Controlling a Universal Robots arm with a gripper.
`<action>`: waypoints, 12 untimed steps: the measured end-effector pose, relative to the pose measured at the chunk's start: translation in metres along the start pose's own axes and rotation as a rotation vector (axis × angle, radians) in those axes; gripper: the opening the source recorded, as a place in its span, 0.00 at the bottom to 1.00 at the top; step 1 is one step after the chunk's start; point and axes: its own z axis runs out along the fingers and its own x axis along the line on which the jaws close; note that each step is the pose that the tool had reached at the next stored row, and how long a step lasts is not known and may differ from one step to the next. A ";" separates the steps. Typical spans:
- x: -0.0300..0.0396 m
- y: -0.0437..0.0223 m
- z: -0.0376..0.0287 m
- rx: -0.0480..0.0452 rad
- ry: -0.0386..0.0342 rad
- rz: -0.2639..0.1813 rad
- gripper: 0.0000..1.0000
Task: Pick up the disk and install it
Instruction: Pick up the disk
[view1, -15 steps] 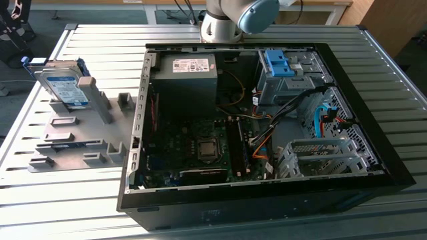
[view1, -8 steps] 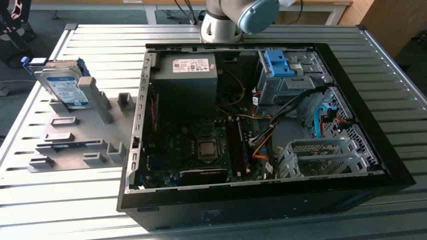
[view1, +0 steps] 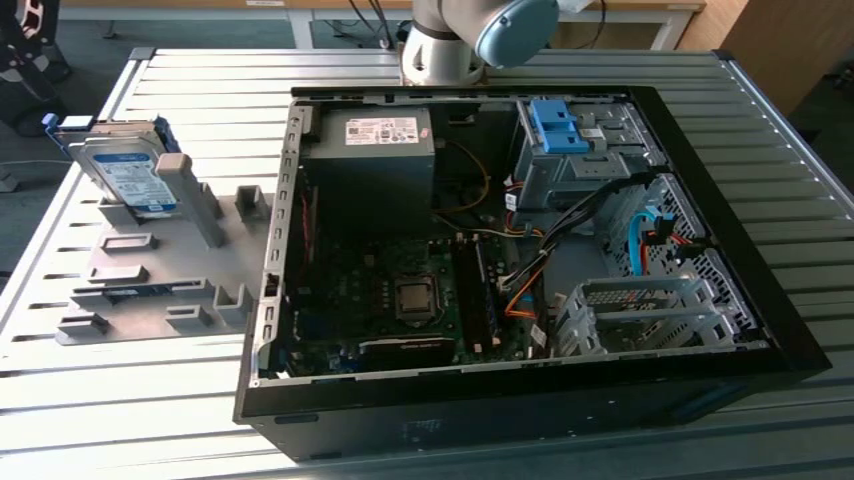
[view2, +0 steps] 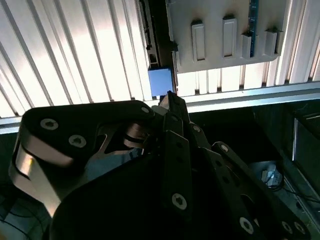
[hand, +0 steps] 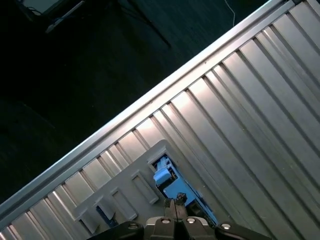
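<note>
1. I'm reading the step in hand as the approach for the pick-up; the tool (view2: 171, 100) is hanging above one end of the rack (view2: 225, 50), clenched on nothing, tips together.
2. In the first wrist view a blue piece (hand: 169, 182) is sitting just below the tips; I cannot tell whether it is the disk's frame.
3. The disk (view1: 131, 178) is standing on edge in the rack on the tabletop (view1: 200, 70), at the exterior view's left of the case (view1: 741, 270) and apart from it.
4. To do this well, I'm aiming to spread the tool before descending; I'm centring it over the disk's upper edge, with the pads square to the flat faces; I'm planning to draw along the slot so the frame is not binding.
5. The label face is turning toward the exterior camera and slightly upward; the long axis is slanting up out of the rack, leaning rather than plumb.
</note>
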 end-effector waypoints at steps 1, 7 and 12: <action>0.0000 0.0000 0.0001 -0.0001 0.0007 -0.019 0.11; 0.0000 0.0000 0.0004 -0.0005 0.0031 -0.081 0.11; 0.0000 0.0000 0.0004 -0.0005 0.0031 -0.082 0.11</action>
